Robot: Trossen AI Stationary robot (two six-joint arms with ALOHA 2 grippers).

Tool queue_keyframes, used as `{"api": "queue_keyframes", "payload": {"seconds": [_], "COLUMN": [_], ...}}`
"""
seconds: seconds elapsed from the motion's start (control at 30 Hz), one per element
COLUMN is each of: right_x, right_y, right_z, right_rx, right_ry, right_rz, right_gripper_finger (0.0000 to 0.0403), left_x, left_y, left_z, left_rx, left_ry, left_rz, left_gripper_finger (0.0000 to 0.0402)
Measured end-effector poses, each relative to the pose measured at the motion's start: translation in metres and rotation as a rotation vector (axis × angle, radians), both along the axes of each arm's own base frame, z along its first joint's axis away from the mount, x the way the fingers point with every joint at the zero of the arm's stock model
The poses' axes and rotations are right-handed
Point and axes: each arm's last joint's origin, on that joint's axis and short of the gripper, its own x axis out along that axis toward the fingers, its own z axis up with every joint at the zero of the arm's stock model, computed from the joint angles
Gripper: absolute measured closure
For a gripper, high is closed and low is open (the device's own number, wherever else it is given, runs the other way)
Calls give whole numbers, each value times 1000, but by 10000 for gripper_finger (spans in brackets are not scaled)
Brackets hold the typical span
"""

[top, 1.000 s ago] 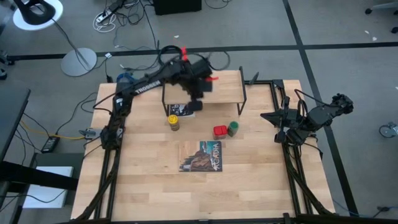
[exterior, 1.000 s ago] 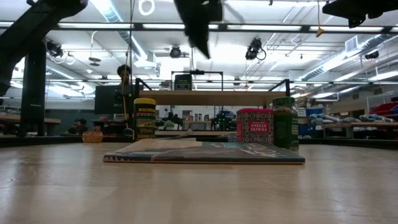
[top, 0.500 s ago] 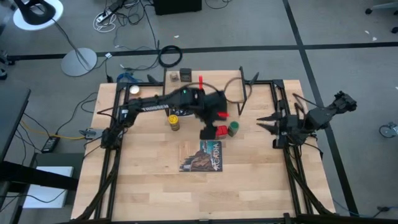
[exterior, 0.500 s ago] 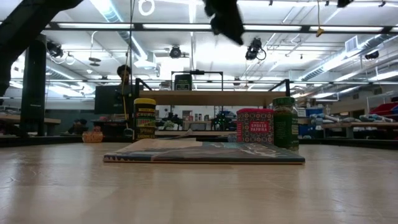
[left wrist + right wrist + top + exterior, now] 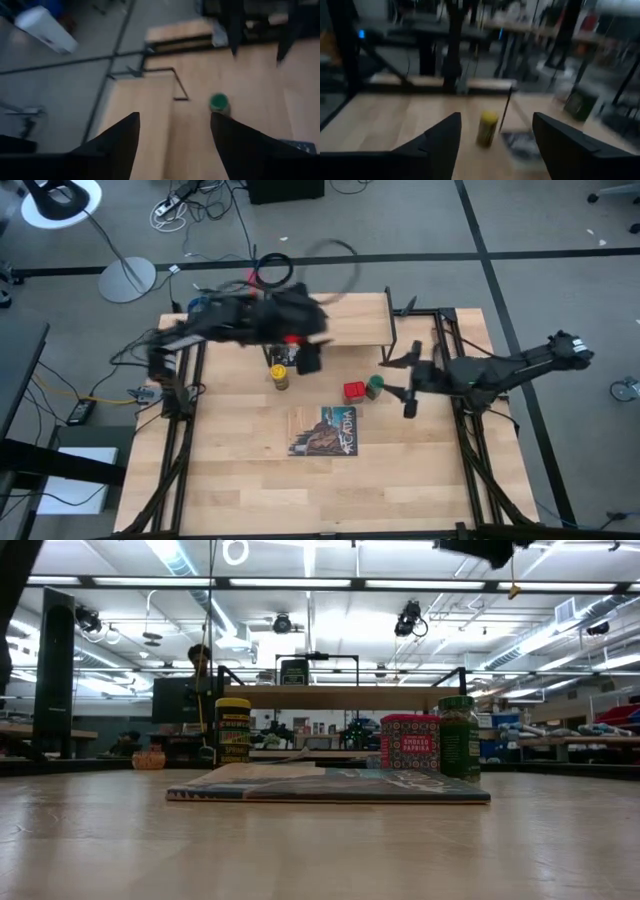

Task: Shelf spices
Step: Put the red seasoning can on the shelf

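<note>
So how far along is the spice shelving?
Done: the black tin looks to sit on the shelf. In hand: nothing; left gripper and right gripper are open and empty. To do: yellow-capped jar, red tin and green-capped jar stand on the table. Tiny clear jar not visible.

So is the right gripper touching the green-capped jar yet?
Apart. In the high view the open right gripper sits beside the green-capped jar but well above it.

Three spice containers are counted on the table: one yellow-capped jar, one red tin, one green-capped jar. One book and one shelf are seen.
</note>
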Motion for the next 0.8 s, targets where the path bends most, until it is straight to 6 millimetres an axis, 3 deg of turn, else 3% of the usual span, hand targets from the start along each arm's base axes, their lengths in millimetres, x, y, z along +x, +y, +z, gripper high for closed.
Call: {"api": "queue_keyframes", "payload": {"seconds": [0.17,0.37,0.57,0.8], "right_x": [31,64,92,116], "right_y": [-6,-23,-38,-49], "right_z": [-6,-11,-19,-56], "right_rx": [56,82,93,115], "right_ry": [225,569,783,973], "right_rz": [63,104,177,232], "right_gripper_finger": [144,142,123,117], "left_x": [-52,-90,-104,-111], "left_y": [-1,0,0,-1], "left_z": [34,44,40,41], "left_rx": [36,51,33,54], "left_ry": [-81,-58,5,18], "left_rz": [66,179,253,279], "left_gripper_finger": [162,163,163,163]}}
